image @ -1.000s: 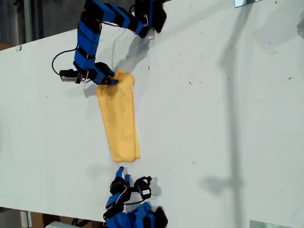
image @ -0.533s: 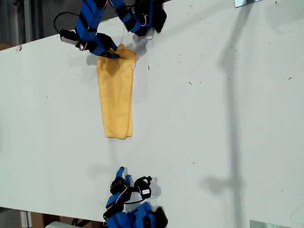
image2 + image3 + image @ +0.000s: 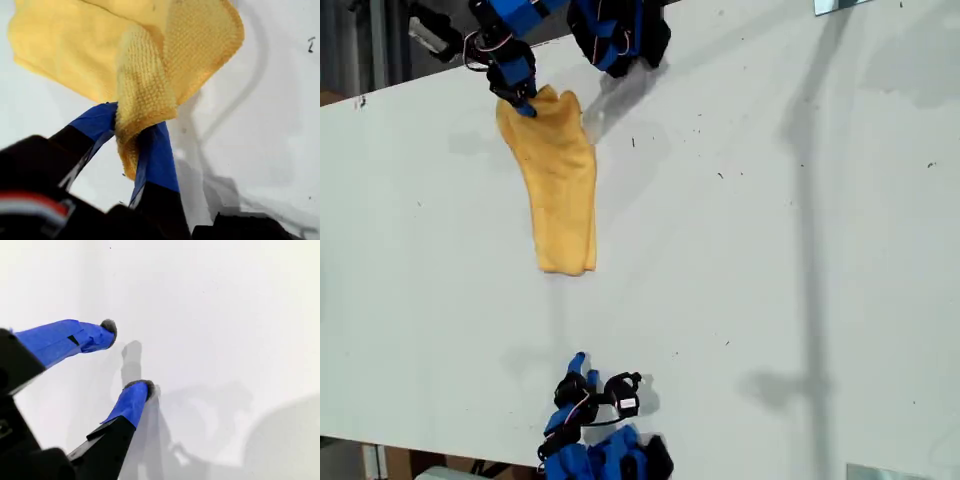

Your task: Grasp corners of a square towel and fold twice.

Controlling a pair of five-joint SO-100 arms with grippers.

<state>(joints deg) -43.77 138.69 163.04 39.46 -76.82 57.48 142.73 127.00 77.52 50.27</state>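
Note:
The yellow towel (image 3: 560, 190) lies folded into a long narrow strip on the white table (image 3: 770, 250), running from the exterior view's top towards its middle. My first gripper (image 3: 523, 100) is shut on the strip's upper end, and that corner (image 3: 542, 102) is lifted and bunched. In the first wrist view the towel (image 3: 150, 65) is pinched between the blue fingers of my first gripper (image 3: 132, 127). The strip's other end (image 3: 566, 264) rests flat. My second gripper (image 3: 578, 365) sits near the exterior view's bottom edge, well short of the towel. It is open and empty (image 3: 127, 357).
The first arm's base (image 3: 620, 30) stands at the table's edge at the exterior view's top. The second arm's base (image 3: 605, 455) is at the bottom edge. Dark floor shows past the table at the exterior view's top left.
My first gripper has moved towards the exterior view's top left with the towel's end in it. The whole strip has been dragged upward. The second arm has not moved.

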